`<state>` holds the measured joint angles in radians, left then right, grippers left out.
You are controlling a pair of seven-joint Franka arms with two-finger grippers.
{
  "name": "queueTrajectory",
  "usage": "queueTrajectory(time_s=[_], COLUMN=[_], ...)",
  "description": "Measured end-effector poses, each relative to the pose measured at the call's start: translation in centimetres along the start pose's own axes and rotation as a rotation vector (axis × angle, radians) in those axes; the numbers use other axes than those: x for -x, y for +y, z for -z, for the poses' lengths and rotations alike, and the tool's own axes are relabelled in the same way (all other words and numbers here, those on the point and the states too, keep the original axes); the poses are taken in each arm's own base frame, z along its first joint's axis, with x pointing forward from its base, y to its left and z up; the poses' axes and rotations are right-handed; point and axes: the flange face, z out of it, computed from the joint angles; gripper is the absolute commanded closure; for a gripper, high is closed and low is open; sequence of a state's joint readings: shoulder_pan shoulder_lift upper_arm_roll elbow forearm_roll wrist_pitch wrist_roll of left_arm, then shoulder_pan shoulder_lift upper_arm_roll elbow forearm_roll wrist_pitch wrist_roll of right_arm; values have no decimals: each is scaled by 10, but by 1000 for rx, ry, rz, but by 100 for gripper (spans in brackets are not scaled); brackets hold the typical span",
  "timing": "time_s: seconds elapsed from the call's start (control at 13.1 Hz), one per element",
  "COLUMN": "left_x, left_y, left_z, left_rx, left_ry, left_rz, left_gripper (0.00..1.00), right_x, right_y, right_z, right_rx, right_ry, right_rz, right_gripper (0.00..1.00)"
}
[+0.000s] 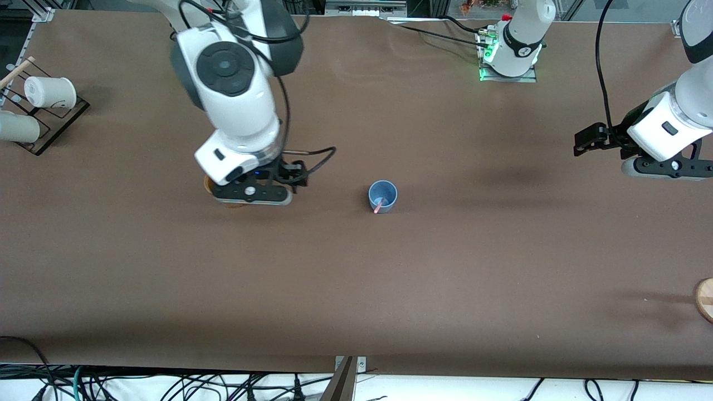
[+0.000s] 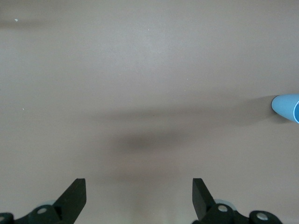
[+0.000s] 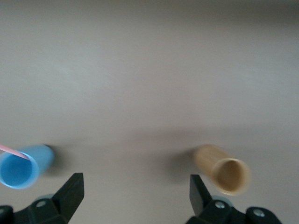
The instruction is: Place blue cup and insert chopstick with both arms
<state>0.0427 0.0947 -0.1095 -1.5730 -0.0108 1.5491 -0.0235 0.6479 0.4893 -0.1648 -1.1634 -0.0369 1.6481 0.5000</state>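
The blue cup (image 1: 382, 195) stands upright near the middle of the table with the pink chopstick (image 1: 379, 207) leaning inside it. My right gripper (image 1: 252, 194) hangs open and empty over the brown wooden cylinder (image 1: 208, 185), toward the right arm's end from the cup. In the right wrist view the open gripper (image 3: 135, 177) holds nothing, with the cup (image 3: 21, 168), chopstick (image 3: 11, 150) and cylinder (image 3: 224, 170) on the table below. My left gripper (image 1: 665, 167) is up over the table at the left arm's end, open and empty (image 2: 138, 182); the cup's side (image 2: 286, 106) shows at that view's edge.
A black rack with white cups (image 1: 50, 92) stands at the right arm's end of the table. A round wooden piece (image 1: 704, 298) lies at the left arm's end, nearer to the front camera. Cables hang along the table's front edge.
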Motion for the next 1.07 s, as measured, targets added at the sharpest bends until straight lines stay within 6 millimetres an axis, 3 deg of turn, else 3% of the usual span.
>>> queueTrajectory(time_s=[0.15,0.31,0.46,0.54,0.61,0.77,1.07], left_x=[-1,-1,-2,-3,-3,-4,-6], left_y=[0,0,0,0,0,-1,-2], left_z=[0,-1,-2,-3,-4,-6,-7], left_rx=[0,0,1,1,1,1,2], left_ry=[0,0,-2,-4,-6,-6,-6], left_rz=[-1,-2,-2,-2,-1,0,1], left_gripper=[0,0,0,0,0,0,0], right_x=[-5,-3,17,31,45,58,51], right_y=[60,142,219,241,253,257,250], right_z=[25,50,68,75,82,88,81], right_rx=[-2,-50,-86,-101,-110,-117,-117], right_ry=[-37,-60,-85,-94,-95,-90,-84], right_rz=[62,107,111,105,102,113,120], right_gripper=[0,0,0,0,0,0,0])
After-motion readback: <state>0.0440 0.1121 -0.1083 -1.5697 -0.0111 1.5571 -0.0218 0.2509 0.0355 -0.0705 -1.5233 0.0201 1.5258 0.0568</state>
